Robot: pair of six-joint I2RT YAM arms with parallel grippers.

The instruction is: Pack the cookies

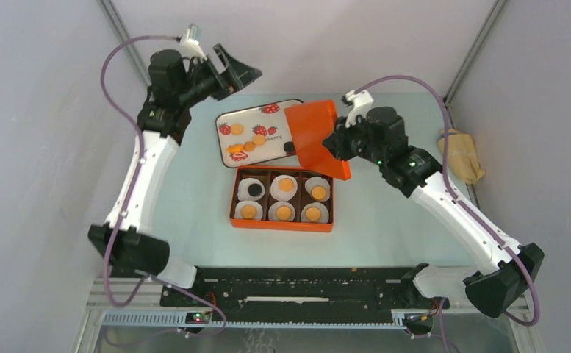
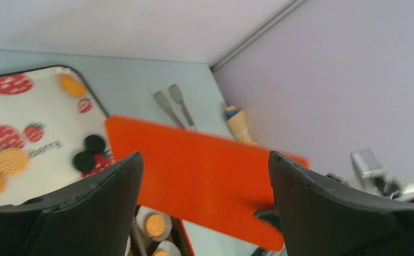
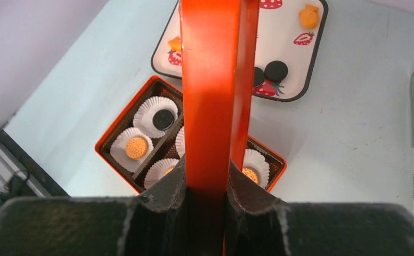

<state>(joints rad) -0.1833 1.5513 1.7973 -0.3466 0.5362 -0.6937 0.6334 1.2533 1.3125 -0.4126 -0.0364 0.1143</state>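
Top external view, nearest the arm bases: orange box [image 1: 282, 225] on the table [image 1: 385, 220], long side running left to right, six compartments in two rows of three; a white paper cup [image 1: 306, 186] in each, and one of the cookies [image 1: 286, 186] flat and face up in every cup; five golden-orange, one black in the far-left compartment; small round discs, so no long axis to name; fine dotted pattern on the golden ones in the right wrist view.

Just beyond the box's far right corner: orange lid [image 1: 311, 132], tilted, raised off the table, overlapping the right end of the tray [image 1: 247, 116]; right gripper [image 1: 339, 145] at its right edge; in the right wrist view, jaws pressed onto both faces of the lid, pinching it edge-on, long axis pointing away from the wrist.

Beyond the box: strawberry-printed tray, long side also left to right; loose cookies lying flat on it, four golden-orange ones clustered near the middle, two black ones side by side at the lid's edge in the left wrist view.

Farthest: left gripper [image 1: 236, 72], raised past the tray's far left corner, jaws spread wide, nothing between them.
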